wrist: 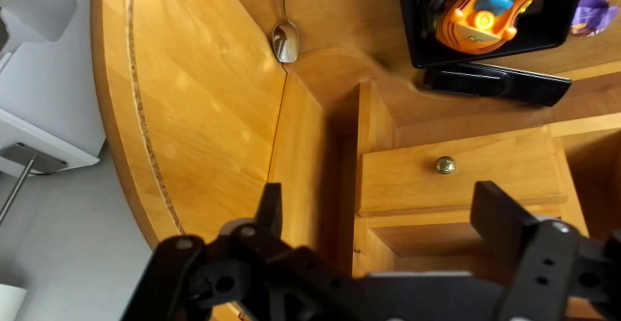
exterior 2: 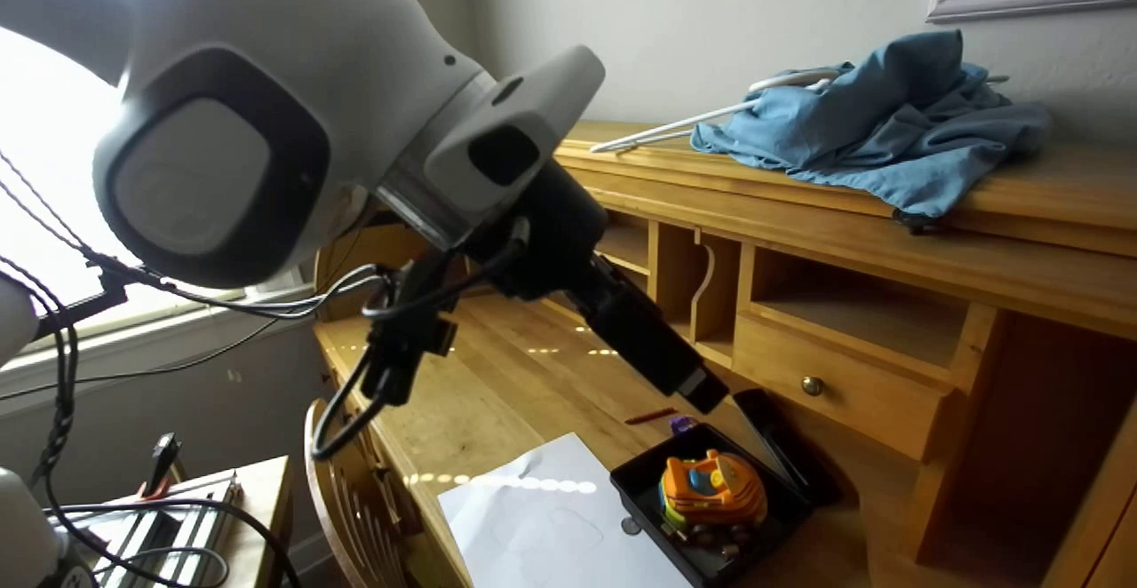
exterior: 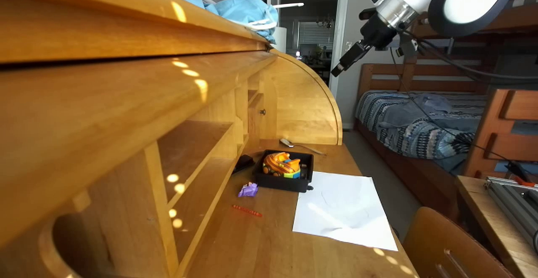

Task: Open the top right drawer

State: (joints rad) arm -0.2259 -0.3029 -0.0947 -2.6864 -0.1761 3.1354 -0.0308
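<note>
The end effector [wrist: 377, 200] hung higher than the desk [exterior: 254, 250], its fingers [wrist: 497, 224] parted on nothing, presumably to straddle the knob [wrist: 445, 165] of the top right drawer [wrist: 465, 169], set, as I faced it, near the rear right corner.

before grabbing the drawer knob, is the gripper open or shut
The gripper is open: in the wrist view, its fingers stand wide apart.

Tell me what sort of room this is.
Probably a bedroom, perhaps a child's: a wooden bed with patterned bedding, a wooden desk and an orange toy vehicle in a black tray.
</note>
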